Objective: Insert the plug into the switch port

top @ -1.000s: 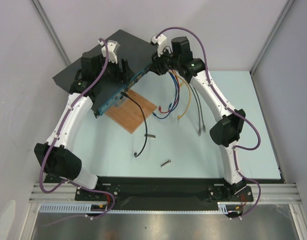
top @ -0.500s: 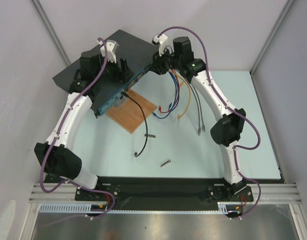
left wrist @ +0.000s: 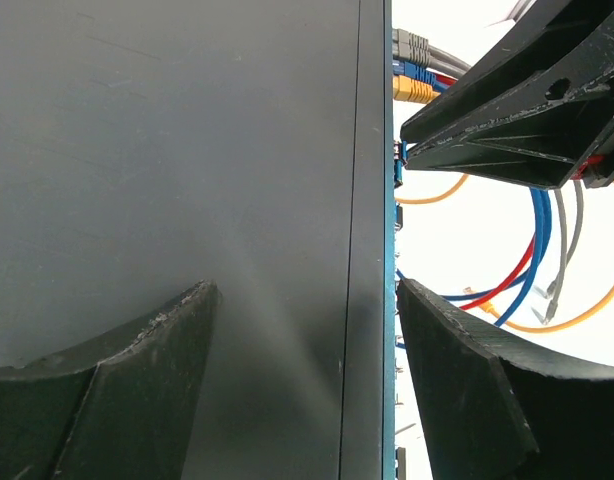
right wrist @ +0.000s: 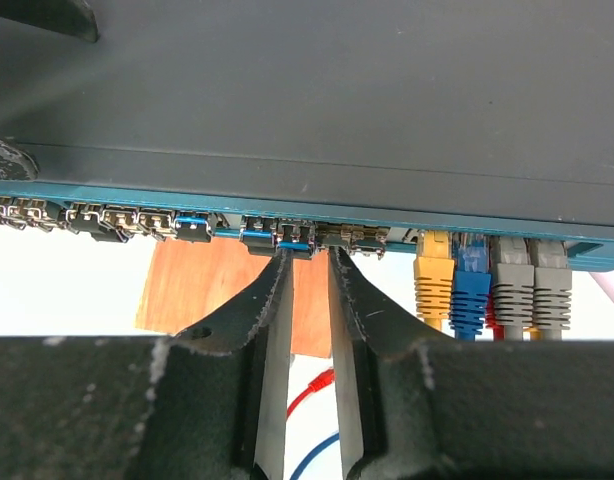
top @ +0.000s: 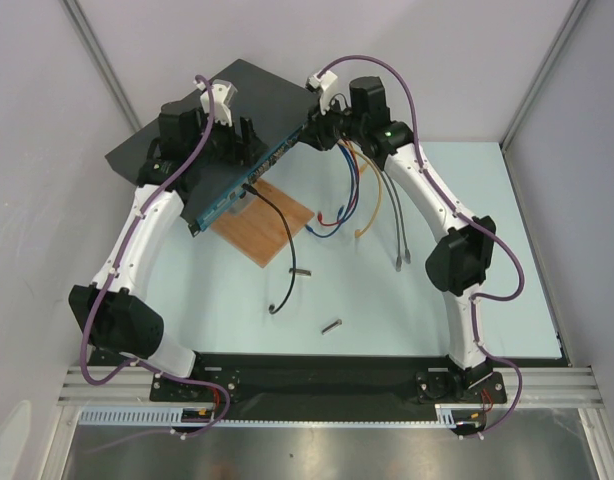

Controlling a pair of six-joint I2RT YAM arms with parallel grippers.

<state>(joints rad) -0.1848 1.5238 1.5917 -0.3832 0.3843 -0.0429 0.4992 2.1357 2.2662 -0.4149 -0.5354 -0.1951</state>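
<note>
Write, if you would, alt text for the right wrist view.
The right gripper, fingers nearly together, points at a small blue-tabbed plug in the switch's blue front. A yellow plug, a blue plug and two grey plugs fill ports to its right; a wooden board shows below.

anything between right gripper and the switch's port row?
Nothing visible. The right gripper has its tips right at the switch port row. The plugged cables sit further along, clear of it. It holds no plug.
</note>
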